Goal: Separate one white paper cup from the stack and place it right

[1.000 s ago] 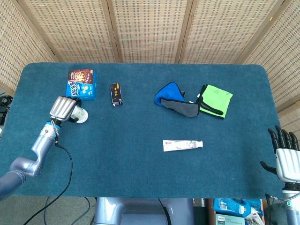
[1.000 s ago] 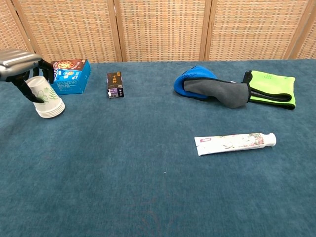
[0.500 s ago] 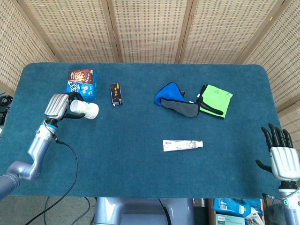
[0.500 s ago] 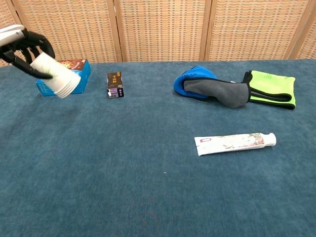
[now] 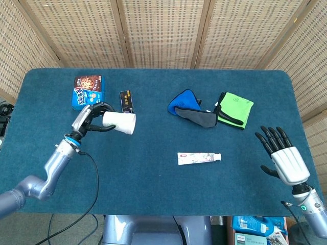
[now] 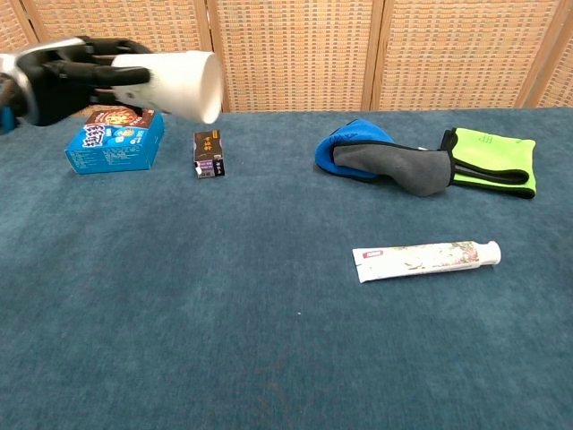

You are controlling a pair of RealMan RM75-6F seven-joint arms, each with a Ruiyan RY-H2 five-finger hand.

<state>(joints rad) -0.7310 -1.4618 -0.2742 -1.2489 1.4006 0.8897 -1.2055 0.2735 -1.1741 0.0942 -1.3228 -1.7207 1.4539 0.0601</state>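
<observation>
My left hand [image 5: 91, 118] [image 6: 76, 79] grips the stack of white paper cups [image 5: 119, 122] [image 6: 183, 83] and holds it in the air above the table's left part. The stack lies on its side, its end pointing to the right. My right hand [image 5: 282, 157] hovers open over the table's right edge, fingers spread, far from the cups. The chest view does not show the right hand.
A blue snack box [image 5: 89, 91] [image 6: 115, 139] and a small dark box [image 5: 126, 102] [image 6: 209, 154] lie behind the left hand. Blue-grey cloth [image 5: 190, 108] [image 6: 385, 161] and green cloth [image 5: 234, 109] [image 6: 492, 159] lie at the back right. A toothpaste tube [image 5: 199, 157] [image 6: 425, 260] lies mid-right on the blue table [image 5: 153, 178].
My left hand has lifted the cup stack off the table, turned it onto its side and carried it right. My right hand has come inward over the table's right edge.
</observation>
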